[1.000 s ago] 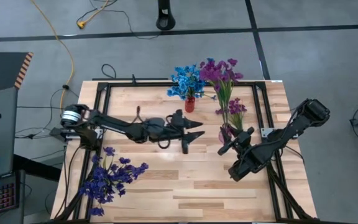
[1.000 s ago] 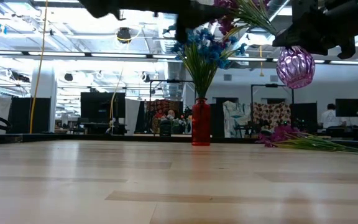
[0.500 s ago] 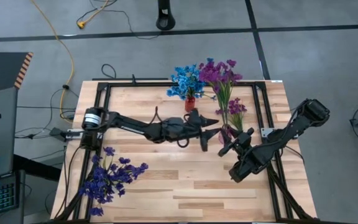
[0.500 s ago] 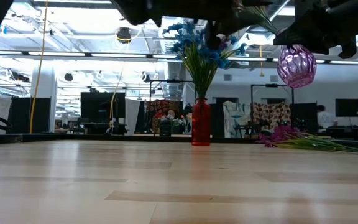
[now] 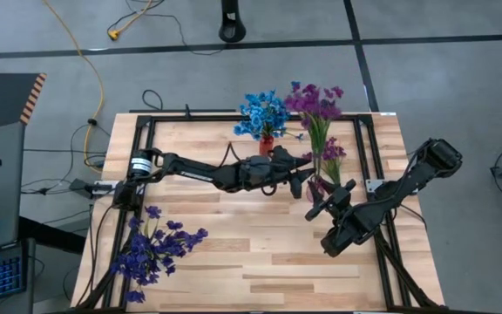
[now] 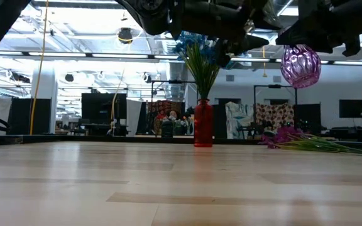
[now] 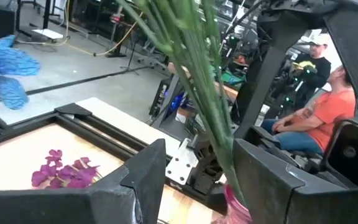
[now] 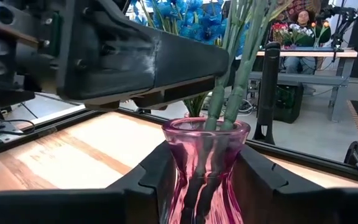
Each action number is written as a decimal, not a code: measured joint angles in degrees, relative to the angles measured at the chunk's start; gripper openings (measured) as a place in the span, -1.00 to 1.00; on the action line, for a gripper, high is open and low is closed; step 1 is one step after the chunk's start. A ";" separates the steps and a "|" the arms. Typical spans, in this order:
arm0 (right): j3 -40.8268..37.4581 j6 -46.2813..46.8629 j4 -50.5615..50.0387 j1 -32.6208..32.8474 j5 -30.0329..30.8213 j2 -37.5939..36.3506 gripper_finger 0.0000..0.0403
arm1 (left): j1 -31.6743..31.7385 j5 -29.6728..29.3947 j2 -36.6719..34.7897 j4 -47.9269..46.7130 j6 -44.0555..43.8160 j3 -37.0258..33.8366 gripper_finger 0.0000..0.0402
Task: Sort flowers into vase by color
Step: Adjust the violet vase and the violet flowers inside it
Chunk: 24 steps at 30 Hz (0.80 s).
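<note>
A pink glass vase (image 8: 205, 143) with magenta flowers (image 5: 314, 100) hangs above the table's right middle (image 6: 300, 66), with my right gripper (image 5: 325, 199) shut on it. My left gripper (image 7: 197, 168) is open and reaches across from the left. Its fingers stand on either side of the green stems (image 7: 213, 118) just above the vase's mouth. Blue flowers (image 5: 262, 113) stand in a red vase (image 6: 203, 122) at the far middle. Dark indigo flowers (image 5: 155, 249) lie at the near left. A few magenta flowers (image 5: 331, 153) lie on the table by the pink vase. My right gripper pinches the pink vase's body just below its neck (image 8: 174, 177), one finger on each side. The fingers come level from the table's near right. The vase is upright and lifted clear of the table. Whether my left gripper touches the stems, I cannot tell.
Black frame rails (image 5: 234, 118) run round the tabletop's far and side edges. The red vase stands just beyond my left arm (image 5: 234, 173). Bare wood lies across the near middle (image 5: 268, 262). People sit beyond the table (image 7: 316, 112).
My left gripper has moved toward the table's right edge, from the table's middle to the stems above the pink vase, and stays open. My right gripper and the vase have kept their place.
</note>
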 joint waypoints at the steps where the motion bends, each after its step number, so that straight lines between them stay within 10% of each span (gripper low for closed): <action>1: 0.00 -0.05 0.02 -0.01 0.00 0.00 -0.21 | -0.03 0.17 0.00 -0.08 0.27 0.00 -0.14; 24: -0.04 -2.93 0.45 0.64 0.00 0.00 -0.24 | 2.82 10.16 -0.09 1.86 4.83 0.00 -0.14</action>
